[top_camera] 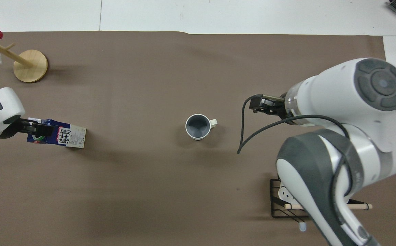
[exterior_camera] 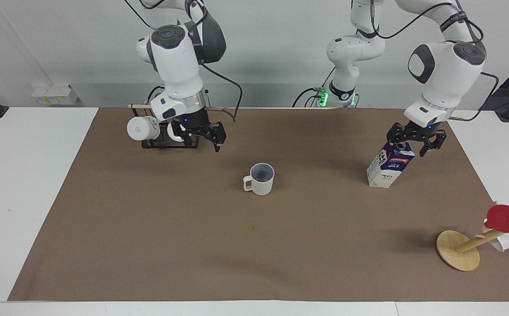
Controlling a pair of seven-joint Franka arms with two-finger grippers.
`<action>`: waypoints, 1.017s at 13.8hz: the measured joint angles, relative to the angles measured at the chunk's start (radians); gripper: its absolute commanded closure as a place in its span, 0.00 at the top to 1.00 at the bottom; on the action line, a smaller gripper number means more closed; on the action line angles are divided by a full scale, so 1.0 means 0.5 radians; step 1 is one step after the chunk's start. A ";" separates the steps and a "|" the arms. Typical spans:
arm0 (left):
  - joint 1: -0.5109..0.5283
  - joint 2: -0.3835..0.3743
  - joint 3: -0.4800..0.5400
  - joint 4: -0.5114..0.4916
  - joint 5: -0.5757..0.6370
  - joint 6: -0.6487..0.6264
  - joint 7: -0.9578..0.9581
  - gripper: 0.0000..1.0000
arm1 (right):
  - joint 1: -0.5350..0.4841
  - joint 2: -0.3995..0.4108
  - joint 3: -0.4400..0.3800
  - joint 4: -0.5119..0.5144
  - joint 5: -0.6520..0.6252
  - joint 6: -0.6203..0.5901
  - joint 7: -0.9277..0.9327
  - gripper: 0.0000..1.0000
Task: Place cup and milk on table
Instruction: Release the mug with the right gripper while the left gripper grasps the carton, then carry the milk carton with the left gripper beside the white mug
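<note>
The cup (exterior_camera: 261, 179) stood free mid-tabletop (exterior_camera: 26, 175). The right gripper (exterior_camera: 202, 134) hung clear of the rack (exterior_camera: 166, 142), jaws wide. The left gripper (exterior_camera: 416, 139), jaws spread, straddled the milk (exterior_camera: 389, 164); an off-centre close could topple the carton.

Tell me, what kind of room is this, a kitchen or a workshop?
Most likely a robotics test lab, not a kitchen. Two white arms stand at a bare white table with a brown sheet, and only a cup, a milk carton and mug racks are set out.
</note>
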State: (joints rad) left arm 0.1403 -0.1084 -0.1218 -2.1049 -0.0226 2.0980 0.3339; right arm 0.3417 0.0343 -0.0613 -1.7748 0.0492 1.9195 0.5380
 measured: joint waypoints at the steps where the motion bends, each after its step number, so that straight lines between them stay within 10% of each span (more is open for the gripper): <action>1: 0.001 0.000 0.000 -0.019 0.000 0.025 0.001 1.00 | -0.052 -0.027 -0.001 0.000 0.000 -0.032 -0.075 1.00; 8: 0.001 -0.001 -0.002 -0.074 0.000 0.070 -0.021 0.45 | -0.412 -0.158 -0.006 -0.001 0.000 -0.272 -0.562 1.00; 14: 0.024 0.003 0.000 -0.069 0.000 0.076 -0.080 0.43 | -0.627 -0.186 -0.010 0.070 0.000 -0.418 -0.766 1.00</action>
State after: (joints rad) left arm 0.1522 -0.1072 -0.1217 -2.1392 -0.0227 2.1359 0.2938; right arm 0.0281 -0.0587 -0.0663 -1.7396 0.0491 1.7103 0.1549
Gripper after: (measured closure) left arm 0.511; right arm 0.000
